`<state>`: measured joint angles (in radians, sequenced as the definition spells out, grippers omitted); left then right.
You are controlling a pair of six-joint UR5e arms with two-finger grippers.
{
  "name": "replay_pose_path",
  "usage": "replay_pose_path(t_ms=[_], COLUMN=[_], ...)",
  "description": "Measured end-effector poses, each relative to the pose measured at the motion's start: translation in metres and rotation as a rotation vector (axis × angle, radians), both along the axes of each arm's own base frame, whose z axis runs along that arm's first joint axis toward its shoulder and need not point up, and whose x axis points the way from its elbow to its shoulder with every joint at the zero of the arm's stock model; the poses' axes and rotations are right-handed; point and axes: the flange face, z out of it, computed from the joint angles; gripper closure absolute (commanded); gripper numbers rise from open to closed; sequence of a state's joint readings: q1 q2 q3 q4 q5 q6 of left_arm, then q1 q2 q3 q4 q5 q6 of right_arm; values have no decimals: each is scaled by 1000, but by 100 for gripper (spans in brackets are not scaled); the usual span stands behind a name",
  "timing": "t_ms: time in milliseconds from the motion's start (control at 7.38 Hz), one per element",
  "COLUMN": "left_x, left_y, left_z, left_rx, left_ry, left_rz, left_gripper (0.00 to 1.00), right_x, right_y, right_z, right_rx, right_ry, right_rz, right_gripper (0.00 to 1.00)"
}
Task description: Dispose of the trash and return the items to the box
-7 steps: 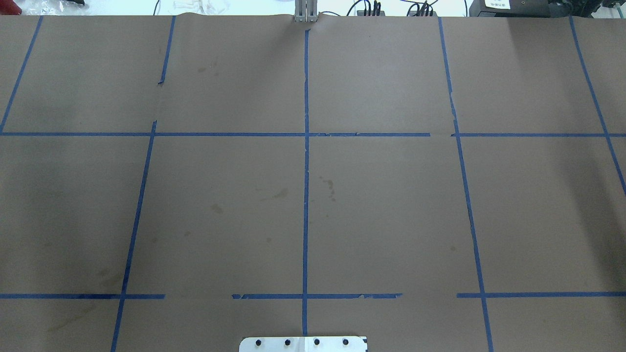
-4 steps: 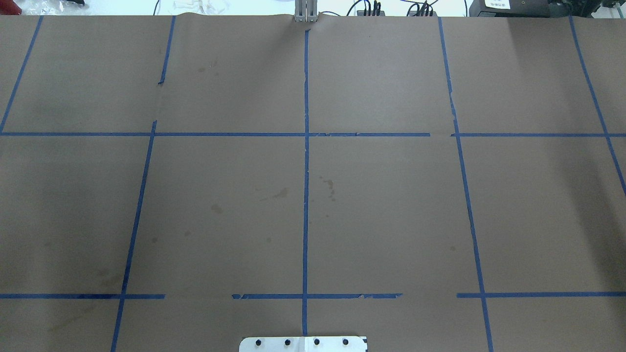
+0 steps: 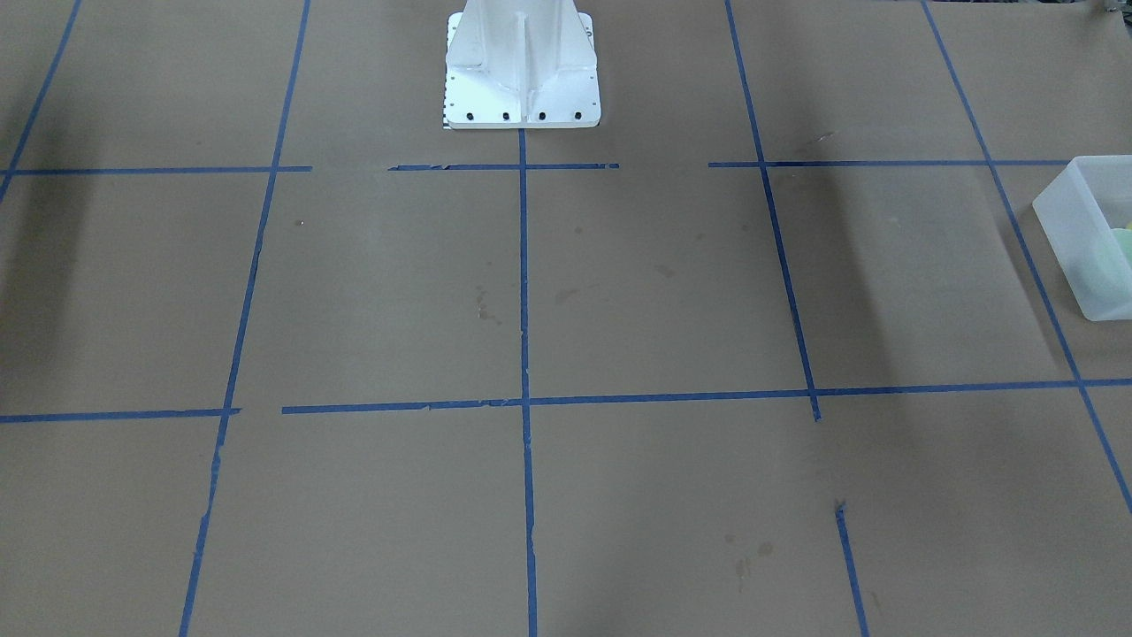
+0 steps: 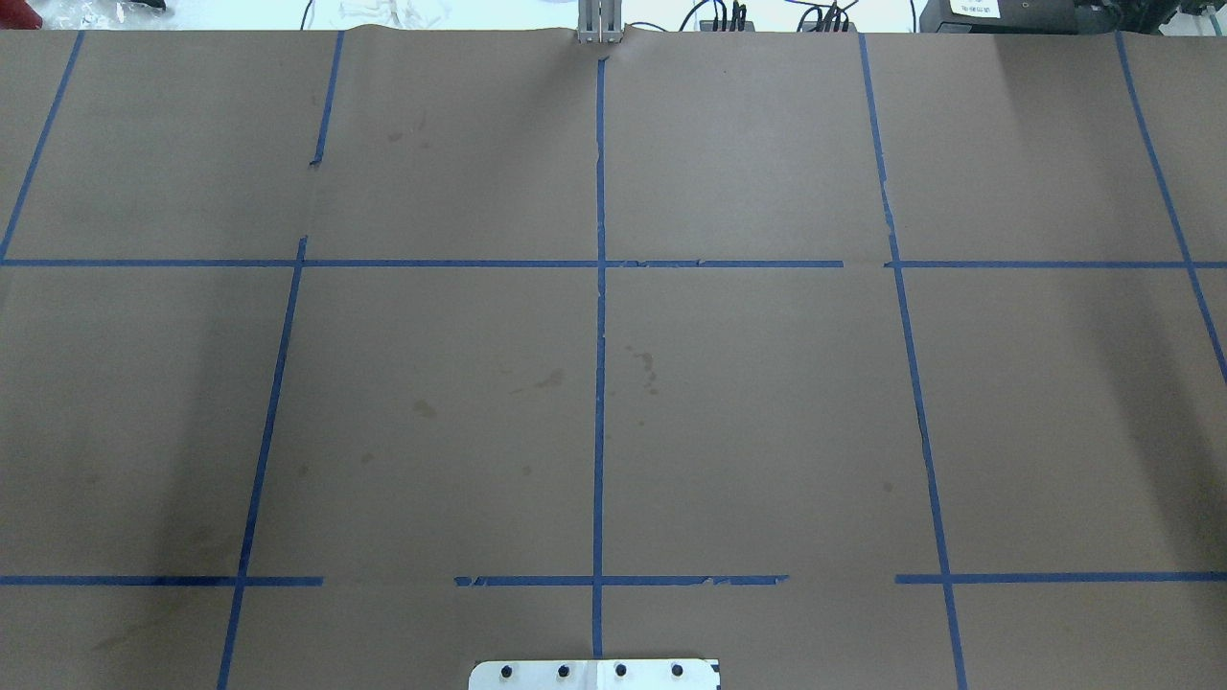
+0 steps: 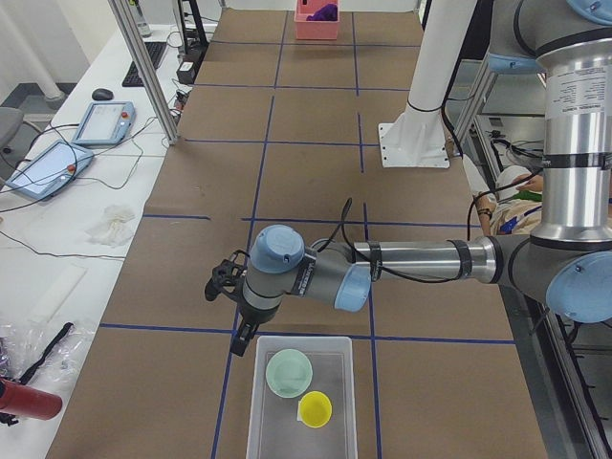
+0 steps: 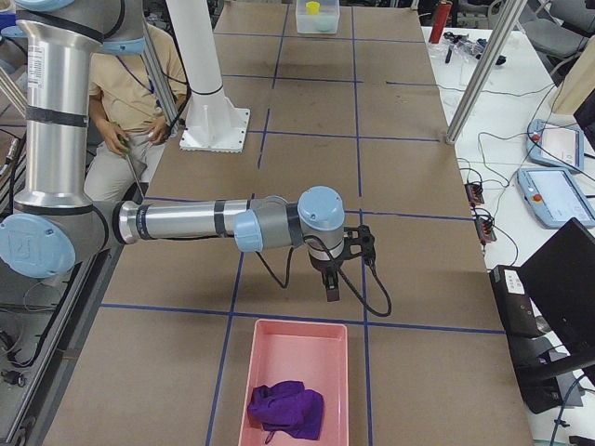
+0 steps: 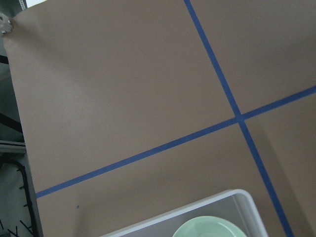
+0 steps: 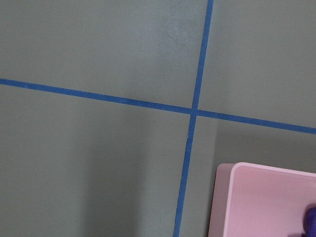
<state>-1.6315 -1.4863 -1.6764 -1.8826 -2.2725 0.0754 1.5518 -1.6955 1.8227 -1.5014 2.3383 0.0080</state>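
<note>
The frosted-white box (image 5: 337,373) stands at the table's end on my left. The mint-green bowl (image 5: 289,371) and the yellow cup (image 5: 315,409) lie inside it. The box (image 3: 1066,230) with the bowl (image 3: 1116,257) also shows at the right edge of the front view. In the left wrist view I see the box rim (image 7: 197,211) and the bowl (image 7: 207,228). My left gripper (image 5: 245,339) hangs over the box's edge; I cannot tell whether it is open. My right gripper (image 6: 331,286) hangs just beyond a pink bin (image 6: 296,372); I cannot tell its state either.
The pink bin holds a purple cloth (image 6: 286,409) and its corner shows in the right wrist view (image 8: 266,202). The white robot base (image 3: 522,80) stands at mid-table. A person (image 6: 139,84) sits behind the robot. Brown paper with blue tape lines covers the table.
</note>
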Motion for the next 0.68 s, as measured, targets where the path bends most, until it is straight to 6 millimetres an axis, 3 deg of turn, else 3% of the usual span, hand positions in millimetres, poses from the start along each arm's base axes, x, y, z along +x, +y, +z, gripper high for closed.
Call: replay_pose_path(t_ms=[271, 677], left_x=[34, 86], left_y=[-5, -7], left_z=[-28, -47], left_rx=[-48, -90], left_ry=[82, 174], left_rz=[-27, -28], left_gripper=[1, 1], right_x=[-2, -28], right_y=[5, 2], right_z=[-20, -32], right_rx=[-37, -111], right_ry=[-9, -31], right_rz=[-4, 19], right_gripper=[0, 0])
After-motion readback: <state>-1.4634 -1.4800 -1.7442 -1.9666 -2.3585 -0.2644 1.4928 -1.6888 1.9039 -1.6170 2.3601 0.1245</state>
